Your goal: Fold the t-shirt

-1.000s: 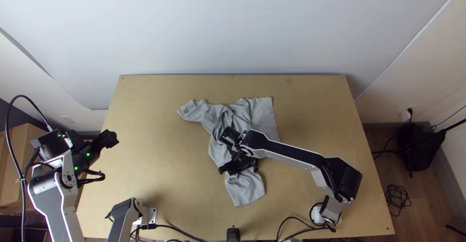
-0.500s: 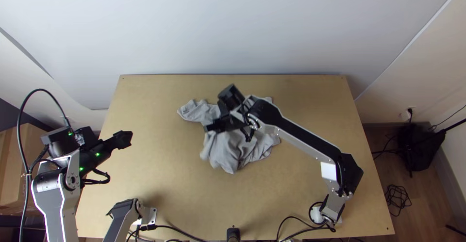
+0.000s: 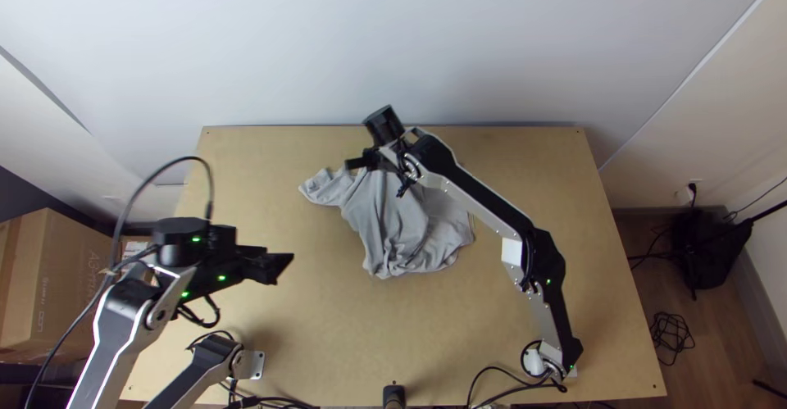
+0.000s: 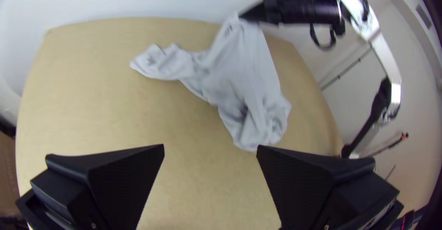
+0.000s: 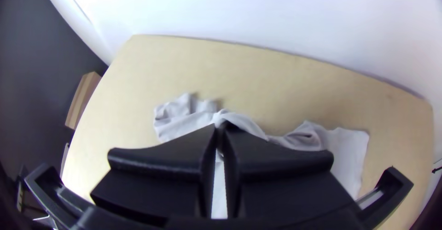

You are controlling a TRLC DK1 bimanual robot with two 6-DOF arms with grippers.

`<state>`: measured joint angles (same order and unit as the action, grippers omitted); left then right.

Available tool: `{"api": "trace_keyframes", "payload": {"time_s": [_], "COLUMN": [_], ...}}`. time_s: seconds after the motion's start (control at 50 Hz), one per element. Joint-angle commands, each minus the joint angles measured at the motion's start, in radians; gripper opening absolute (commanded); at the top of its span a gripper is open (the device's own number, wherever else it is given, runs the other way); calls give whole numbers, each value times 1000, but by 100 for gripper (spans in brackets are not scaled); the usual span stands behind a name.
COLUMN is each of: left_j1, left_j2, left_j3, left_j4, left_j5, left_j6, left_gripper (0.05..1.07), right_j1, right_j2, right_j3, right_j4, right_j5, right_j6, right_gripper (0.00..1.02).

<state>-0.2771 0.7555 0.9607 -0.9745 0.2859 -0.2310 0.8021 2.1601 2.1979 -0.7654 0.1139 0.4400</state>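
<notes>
Below the right tool [image 3: 352,164], clamped on it, hangs the t-shirt [image 3: 393,220]; the left tool [image 3: 281,268] gapes, empty.

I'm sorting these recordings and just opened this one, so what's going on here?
The right arm's pincer is shut on the grey t-shirt, holding one part up off the table while the rest hangs and lies rumpled below. The left arm's pincer is open and holds nothing, over the table's left side. The shirt isn't folded yet.

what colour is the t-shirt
The t-shirt is plain light grey, with no pattern that I can make out; it shows best in the top view.
</notes>
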Motion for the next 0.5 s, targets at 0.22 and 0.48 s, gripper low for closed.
{"api": "trace_keyframes", "payload": {"time_s": [0.22, 0.48], "left_j1": [-180, -287], "left_j2": [223, 393], "left_j3": [-83, -74], "left_j4": [226, 431], "left_j5": [-42, -60], "left_j6": [53, 27], "left_gripper": [102, 102], "right_j1": [-187, -323], "right_j2": [-48, -121], "right_j3": [42, 36], "right_j4": [64, 94], "right_j5": [52, 79], "right_j6": [28, 26], "right_gripper": [2, 2]}}
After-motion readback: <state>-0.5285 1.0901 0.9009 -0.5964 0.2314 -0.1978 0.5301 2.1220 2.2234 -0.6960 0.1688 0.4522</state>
